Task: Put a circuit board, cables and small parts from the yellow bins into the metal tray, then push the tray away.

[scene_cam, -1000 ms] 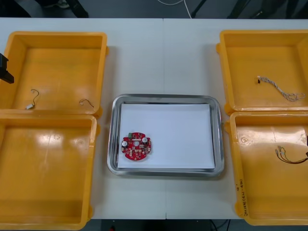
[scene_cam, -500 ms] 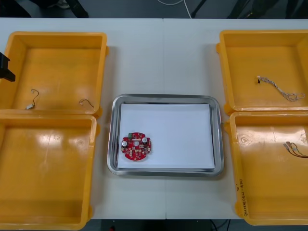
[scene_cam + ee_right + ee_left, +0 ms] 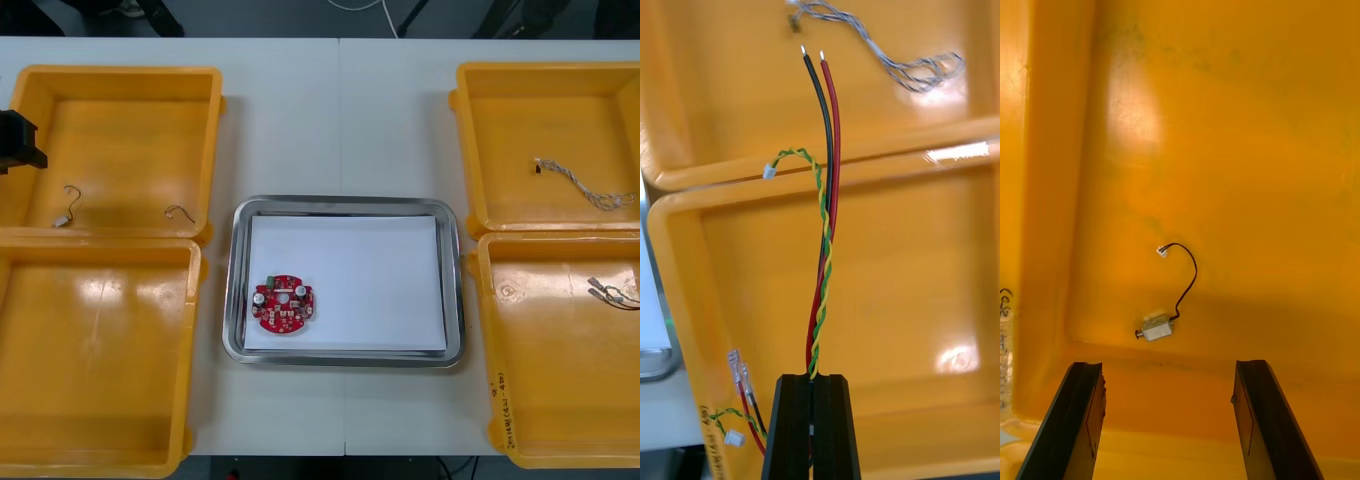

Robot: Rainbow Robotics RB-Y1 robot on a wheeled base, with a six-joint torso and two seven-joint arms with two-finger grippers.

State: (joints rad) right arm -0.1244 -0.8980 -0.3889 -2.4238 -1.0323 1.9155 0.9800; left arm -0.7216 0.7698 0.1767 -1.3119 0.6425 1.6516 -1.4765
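The right gripper [image 3: 812,381] grips the twisted red, black and yellow-green cable [image 3: 824,225] rising between its jaws, likely for carrying, while the left gripper [image 3: 1169,371], jaws spread, frames the small black-wired metal part [image 3: 1156,328] just ahead.

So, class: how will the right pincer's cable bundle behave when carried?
Probably floppy: the cable bundle curves loosely beyond the shut right pincer. Likely light: thin wires. Free ends may snag a bin rim. Left pincer hovers open over another bin.

Bright overhead light, glare on yellow bins [image 3: 100,330]
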